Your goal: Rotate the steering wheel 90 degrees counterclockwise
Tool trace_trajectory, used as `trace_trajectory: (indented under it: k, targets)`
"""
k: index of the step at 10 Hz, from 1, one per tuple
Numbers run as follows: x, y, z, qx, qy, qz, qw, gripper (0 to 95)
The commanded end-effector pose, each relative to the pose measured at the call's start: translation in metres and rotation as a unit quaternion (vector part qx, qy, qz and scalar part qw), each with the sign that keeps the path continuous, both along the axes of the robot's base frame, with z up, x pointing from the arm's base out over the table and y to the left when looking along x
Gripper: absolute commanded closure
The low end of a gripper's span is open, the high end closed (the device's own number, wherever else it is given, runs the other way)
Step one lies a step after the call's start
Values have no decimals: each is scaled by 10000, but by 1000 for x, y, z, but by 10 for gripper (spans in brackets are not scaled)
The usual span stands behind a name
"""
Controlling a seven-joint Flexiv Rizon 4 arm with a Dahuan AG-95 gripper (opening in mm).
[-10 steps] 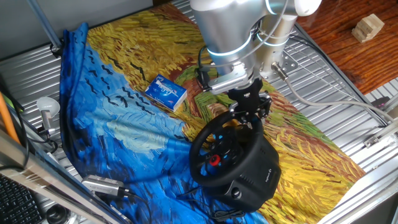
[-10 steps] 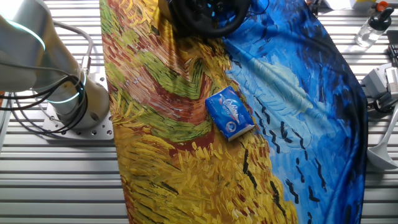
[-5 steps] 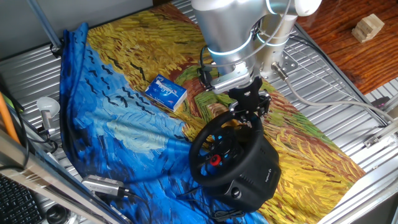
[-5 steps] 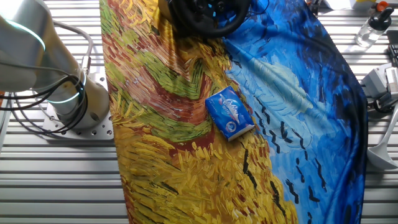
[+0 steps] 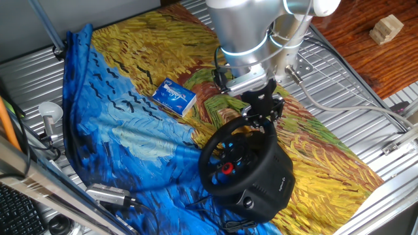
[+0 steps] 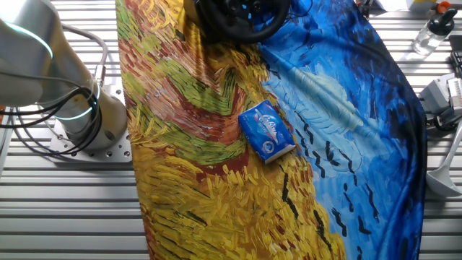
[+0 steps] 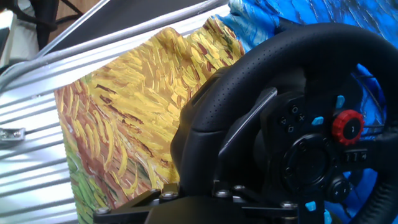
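Observation:
The black steering wheel (image 5: pixel 208 151) stands on its bulky base on the painted cloth, tilted, with a red round button and blue-lit buttons on the hub. My gripper (image 5: pixel 261 123) sits at the far top of the rim, its fingers astride the rim and closed on it. The hand view shows the wheel (image 7: pixel 249 68) filling the right side, with the rim running down into the dark gripper body (image 7: pixel 193 202); the fingertips themselves are hidden. In the other fixed view only the wheel's lower edge (image 6: pixel 245 29) shows at the top.
A small blue-and-white box (image 5: pixel 174 96) lies on the cloth left of the wheel and also shows in the other fixed view (image 6: pixel 267 131). The arm's base (image 6: pixel 79 119) is bolted to the slatted metal table. A wooden block (image 5: pixel 386 28) lies far right, and a bottle (image 6: pixel 433 29) stands at the edge.
The arm's upper body has shifted slightly to the right. The gripper stays at the top of the rim, and the wheel shows no clear turn.

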State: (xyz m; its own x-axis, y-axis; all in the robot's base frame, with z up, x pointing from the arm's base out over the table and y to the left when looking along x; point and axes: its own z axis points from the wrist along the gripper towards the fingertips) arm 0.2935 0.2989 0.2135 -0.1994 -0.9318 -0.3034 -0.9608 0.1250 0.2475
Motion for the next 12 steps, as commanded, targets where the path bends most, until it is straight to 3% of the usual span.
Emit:
trace_trajectory:
  k: [1, 7, 12]
  targets:
    - [-1, -2, -2, -32, -66, 114, 9999, 950]
    - [-7, -10, -9, -74, -363, 350, 9987, 950]
    - [-8, -12, -12, -128, -534, 473, 9974, 950]
